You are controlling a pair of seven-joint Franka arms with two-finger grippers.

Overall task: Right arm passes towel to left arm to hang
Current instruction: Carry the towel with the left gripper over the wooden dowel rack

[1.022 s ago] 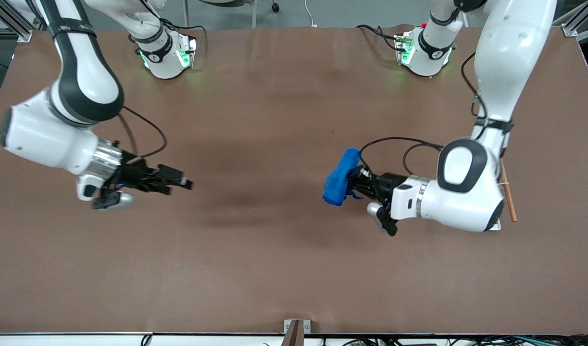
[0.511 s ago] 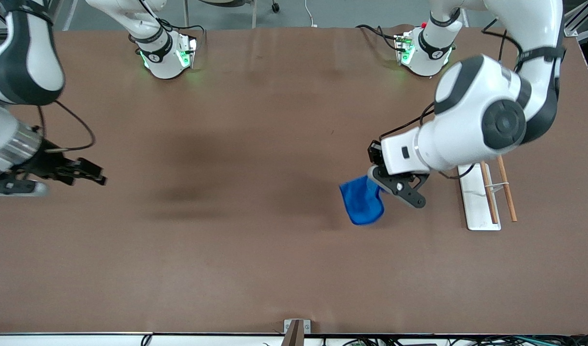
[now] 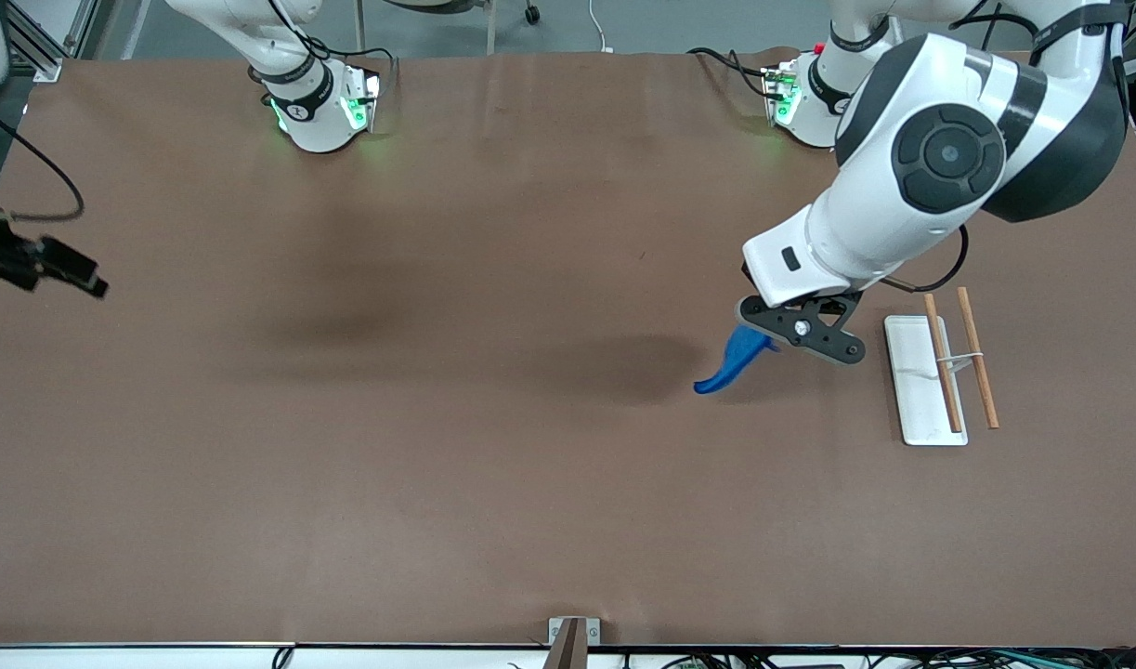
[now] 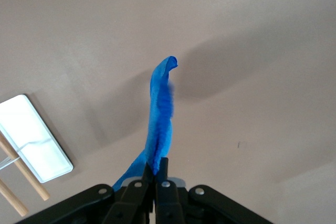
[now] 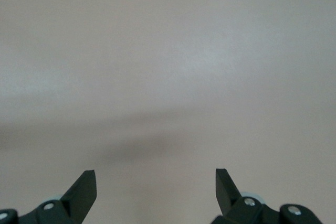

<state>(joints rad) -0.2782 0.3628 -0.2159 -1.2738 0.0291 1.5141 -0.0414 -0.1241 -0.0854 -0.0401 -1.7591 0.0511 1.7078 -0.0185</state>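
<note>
The bright blue towel (image 3: 733, 360) hangs from my left gripper (image 3: 761, 340) as a narrow twisted strip over the table, beside the rack. In the left wrist view the left gripper (image 4: 157, 170) is shut on the towel (image 4: 160, 108), pinching its top edge while the rest dangles down. My right gripper (image 3: 83, 279) is up at the right arm's end of the table, far from the towel. In the right wrist view the right gripper (image 5: 156, 182) is open and empty over bare table.
A small rack with a white base (image 3: 919, 400) and two wooden rods (image 3: 978, 358) lies toward the left arm's end of the table; the base also shows in the left wrist view (image 4: 31, 140). The arm bases (image 3: 321, 111) stand along the farthest edge.
The left arm has swung and turned with the towel toward the rack; the towel now hangs edge-on. The right arm has drawn back to its end of the table, open.
</note>
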